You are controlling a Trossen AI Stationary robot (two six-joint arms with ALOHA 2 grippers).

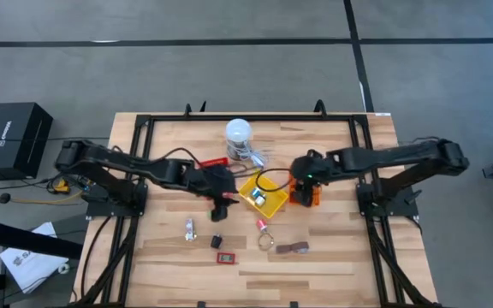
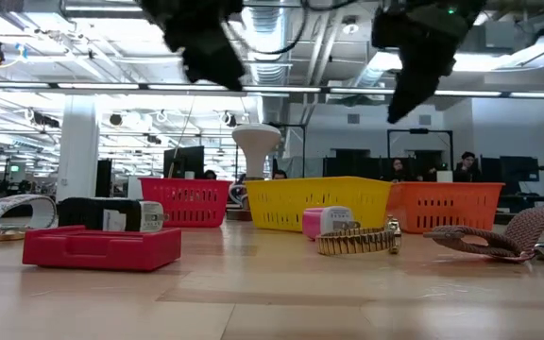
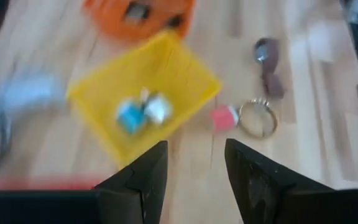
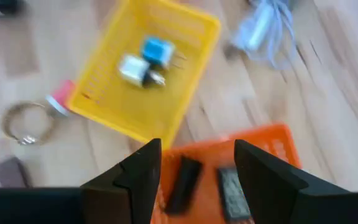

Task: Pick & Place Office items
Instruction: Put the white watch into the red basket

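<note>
My left gripper (image 3: 194, 149) is open and empty; in the high view it (image 1: 222, 197) hovers just left of the yellow tray (image 1: 262, 195). That tray holds a blue piece (image 3: 129, 116) and a white piece (image 3: 157, 109). My right gripper (image 4: 197, 149), also open and empty, hangs over the orange tray (image 1: 305, 195), where two black pieces (image 4: 184, 180) lie. Loose on the table near its front lie a pink piece (image 1: 263, 224), a gold wristwatch (image 1: 266, 239), a brown-strapped wristwatch (image 1: 294, 248), a red piece (image 1: 224, 257), a black piece (image 1: 216, 241) and a white piece (image 1: 190, 228).
A red tray (image 1: 214, 162) sits behind my left gripper, partly hidden by the arm. The white cylinder (image 1: 239, 137) with its cable stands at the far middle of the table. A black frame (image 1: 144, 128) runs along the table's sides. People sit in the room beyond.
</note>
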